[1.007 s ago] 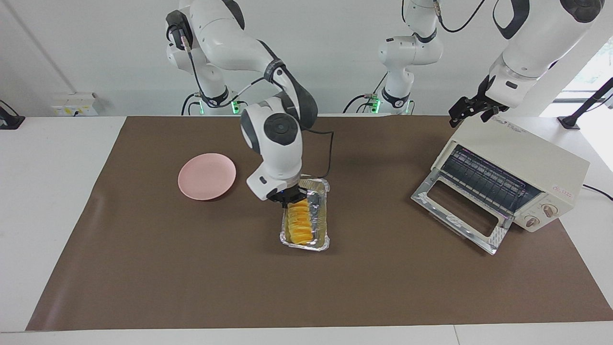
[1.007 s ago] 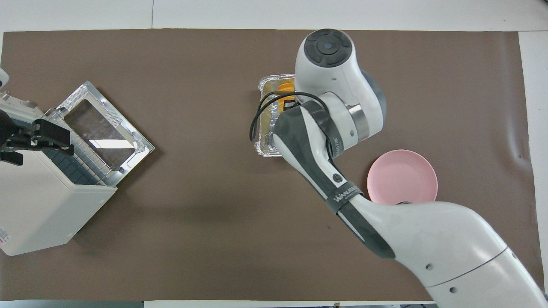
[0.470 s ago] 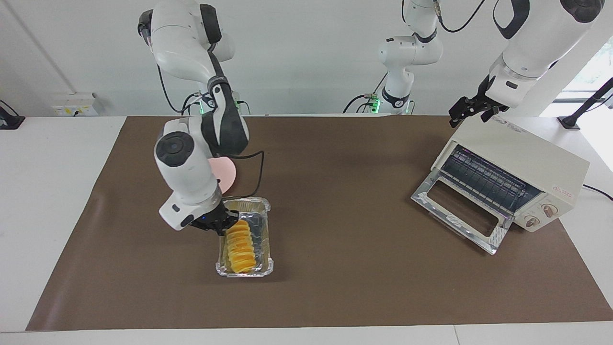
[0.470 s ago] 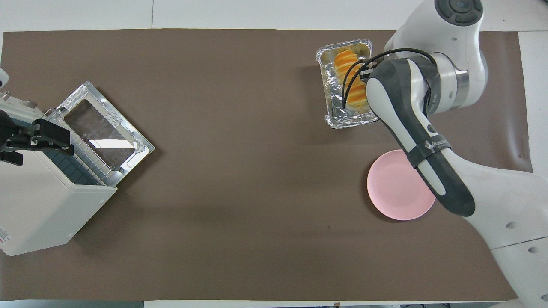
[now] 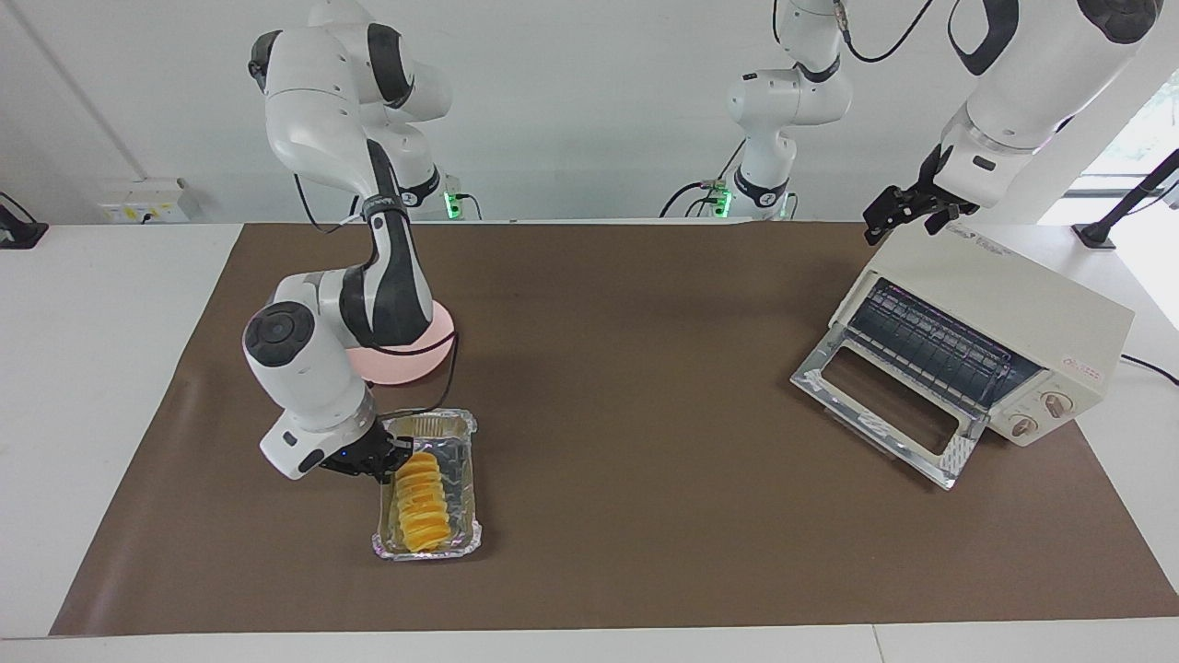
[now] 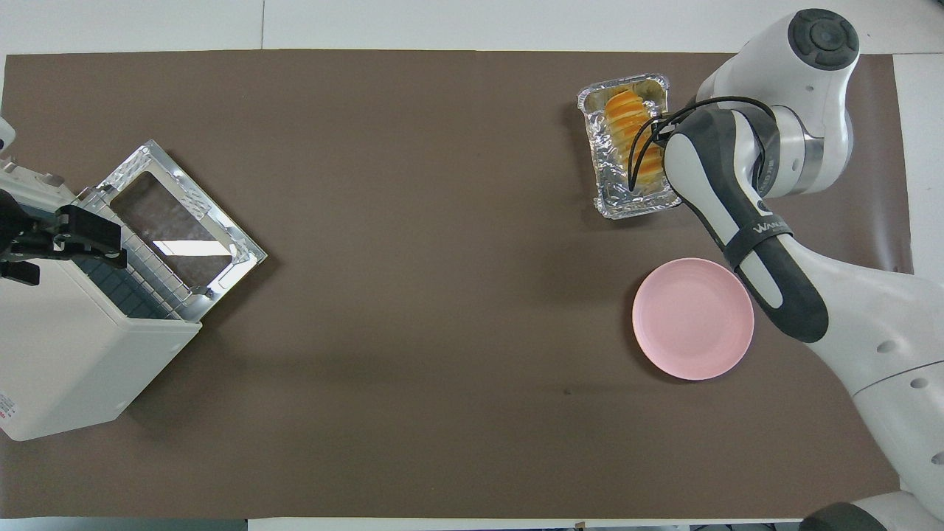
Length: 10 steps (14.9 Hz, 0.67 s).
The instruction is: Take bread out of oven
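Facing view: right gripper (image 5: 391, 458) jaws closed on foil tray (image 5: 463, 497) rim, bread (image 5: 421, 502) inside. Left gripper (image 5: 907, 214) over oven (image 5: 1013, 313), jaws spread.

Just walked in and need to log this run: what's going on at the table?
The right gripper is shut on the rim of the foil tray, which holds the bread and hangs just above the mat toward the right arm's end, farther from the robots than the pink plate. The oven stands with its door down and its rack bare, so the bread is already out. The left gripper waits, open, over the oven's top.
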{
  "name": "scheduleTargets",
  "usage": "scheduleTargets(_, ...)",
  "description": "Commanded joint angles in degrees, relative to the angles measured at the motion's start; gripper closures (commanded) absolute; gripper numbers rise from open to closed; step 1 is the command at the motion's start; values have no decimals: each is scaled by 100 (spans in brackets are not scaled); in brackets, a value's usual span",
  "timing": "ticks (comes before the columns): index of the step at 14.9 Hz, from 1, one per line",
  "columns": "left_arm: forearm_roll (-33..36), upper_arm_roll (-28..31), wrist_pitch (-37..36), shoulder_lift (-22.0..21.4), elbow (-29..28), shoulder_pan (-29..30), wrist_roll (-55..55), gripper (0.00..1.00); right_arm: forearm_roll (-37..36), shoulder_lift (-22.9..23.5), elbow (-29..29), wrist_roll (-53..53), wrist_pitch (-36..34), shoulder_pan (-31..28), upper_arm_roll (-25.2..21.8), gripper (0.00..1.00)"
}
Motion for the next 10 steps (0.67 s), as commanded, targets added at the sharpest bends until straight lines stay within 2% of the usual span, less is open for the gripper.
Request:
scheduleTargets(1,-82,-7,78,-119,-134,40,12,0,54,-174,-444,-301,386,-117,43,100)
scheduleTargets(3,-82,-7,78,-119,-134,40,21,0,37,-236,-620,-301,501,-109,42,100)
scheduleTargets(4,-82,-7,78,-119,-134,40,21,0,19,-254,-656,-310,501,-117,42,71)
scheduleTargets(5,-82,-7,78,-119,-134,40,21,0,-7,-263,-647,-345,458,-117,42,1)
scheduleTargets(7,-82,-7,78,-119,-134,48,21,0,-34,-280,-612,-345,291,-117,34,0)
scheduleTargets(10,-82,-7,78,-119,-134,40,21,0,-130,-420,-393,-363,-358,-109,25,0)
